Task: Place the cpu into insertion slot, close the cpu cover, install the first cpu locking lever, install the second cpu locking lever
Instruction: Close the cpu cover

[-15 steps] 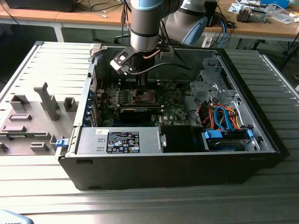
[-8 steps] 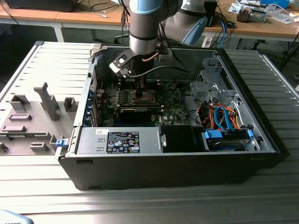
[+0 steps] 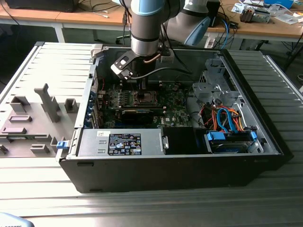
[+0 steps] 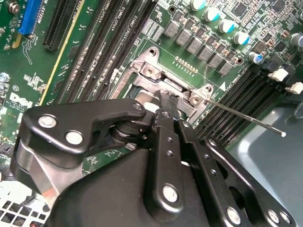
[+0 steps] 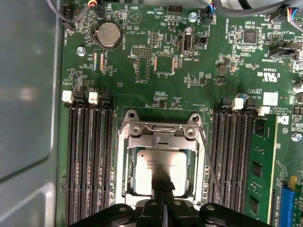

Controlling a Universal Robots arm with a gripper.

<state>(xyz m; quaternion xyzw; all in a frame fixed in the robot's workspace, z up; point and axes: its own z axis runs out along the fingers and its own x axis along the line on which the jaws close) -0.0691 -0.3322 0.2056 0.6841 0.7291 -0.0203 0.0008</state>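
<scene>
We see the cpu (image 5: 158, 165) lying flat in the insertion slot (image 3: 144, 98), with the cpu cover (image 5: 163, 141) down around it and its face showing through the window. The gripper (image 5: 164, 188), fingers pinched together on nothing, has its tips at the cover's edge. A thin locking lever (image 5: 211, 159) angles out beside the slot, inside the computer case (image 3: 265, 142).

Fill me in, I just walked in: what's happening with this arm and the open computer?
A robot arm reaches down into an open computer case. The chip lies in its socket on the green board, with the metal cover frame down around it. The shut gripper is over the chip's edge, at the frame. One thin wire lever beside the socket stands loose, not latched.
</scene>
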